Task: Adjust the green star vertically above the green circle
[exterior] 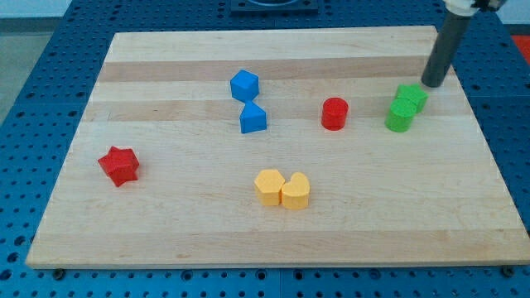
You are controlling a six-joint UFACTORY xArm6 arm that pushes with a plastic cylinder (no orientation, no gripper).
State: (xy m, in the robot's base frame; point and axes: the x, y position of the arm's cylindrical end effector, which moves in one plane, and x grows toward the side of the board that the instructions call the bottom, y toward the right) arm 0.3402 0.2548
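The green star point(411, 96) lies near the board's right side, touching the green circle point(400, 117), which sits just below and slightly left of it. My tip point(432, 84) is at the star's upper right, very close to it or touching it. The dark rod runs up from there to the view's top right.
A red cylinder point(334, 113) stands left of the green pair. A blue hexagon block point(244, 85) and a blue triangular block point(252, 118) sit at centre top. A yellow hexagon point(269, 186) and yellow heart point(296, 191) touch at centre bottom. A red star point(119, 165) is at left. The wooden board point(166, 223) has blue pegboard around it.
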